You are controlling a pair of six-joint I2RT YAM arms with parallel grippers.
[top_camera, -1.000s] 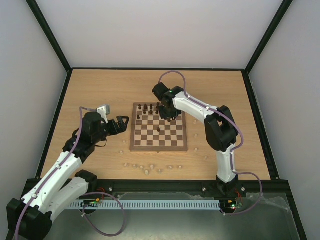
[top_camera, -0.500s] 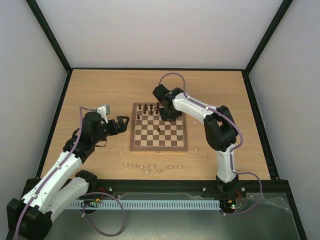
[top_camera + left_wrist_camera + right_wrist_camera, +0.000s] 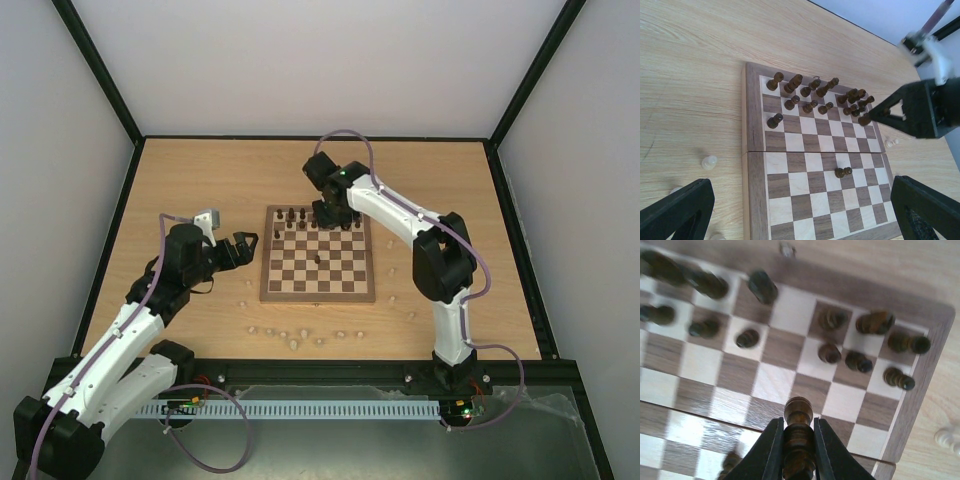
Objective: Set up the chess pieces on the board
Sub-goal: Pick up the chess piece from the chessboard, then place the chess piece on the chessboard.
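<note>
Under half done, I judge: dark pieces [image 3: 795, 82] crowd the board's [image 3: 318, 293] far rows, the right gripper [image 3: 799, 427] pinches another piece [image 3: 798, 412] above them, a stray [image 3: 842, 172] stands mid-board, cream pieces [image 3: 293, 338] lie on the table [image 3: 200, 170], and the left gripper [image 3: 240, 248] is spread, empty.

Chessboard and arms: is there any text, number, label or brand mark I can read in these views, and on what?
None readable in any view.
The board: its border carries no letters or numbers.
The right pincer and the dark piece it holds: no markings.
The white slotted strip at the near table edge, top view: any print is too small to tell.
</note>
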